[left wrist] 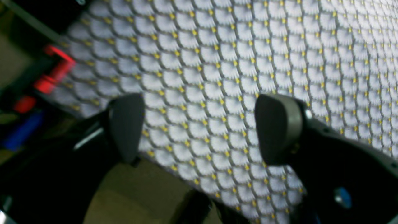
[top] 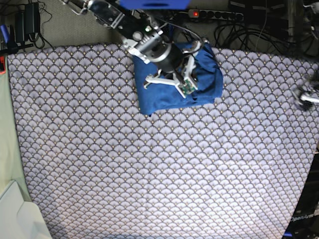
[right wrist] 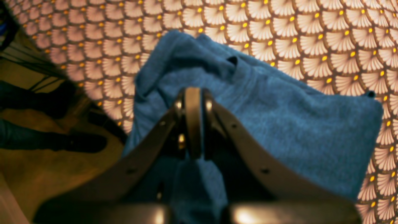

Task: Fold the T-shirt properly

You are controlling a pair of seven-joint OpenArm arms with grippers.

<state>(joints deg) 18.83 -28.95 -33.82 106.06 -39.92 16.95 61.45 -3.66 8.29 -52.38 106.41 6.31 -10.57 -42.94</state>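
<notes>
Currently no containers in view; everything sits on the scallop-patterned tablecloth (top: 149, 174) that covers the table.

T-shirt (top: 207, 82) is a compact folded blue bundle at the far edge of the cloth, slightly right of centre in the base view. Roughly rectangular, long axis running left-right, near edge tilted a little so the left corner sits nearer than the right. Top layers look bunched, not flat. Which end is the collar: cannot tell.

Right gripper (right wrist: 193, 124) is directly over the bundle, arm coming in from the far-left. In the right wrist view its fingers (right wrist: 192, 102) are pressed together with blue fabric lying well below them, so it reads as shut on nothing above the T-shirt (right wrist: 279, 124). In the base view that arm hides the left-centre of the shirt.

Left gripper (left wrist: 199, 124) is well apart from the shirt, at the right edge of the table; the base view shows only a blurred bit of it (top: 306, 94). Left wrist view: both fingers (left wrist: 276, 127) spread wide, nothing between them, only tablecloth (left wrist: 248, 46) and the table edge below.

Surroundings: power strip (top: 214, 15) and a tangle of cables (top: 254, 35) beyond the far edge. Pale panel (top: 20, 219) at the near-left corner. Red and blue blurred objects (left wrist: 46, 77) off the cloth edge in the left wrist view; too blurred to identify.
</notes>
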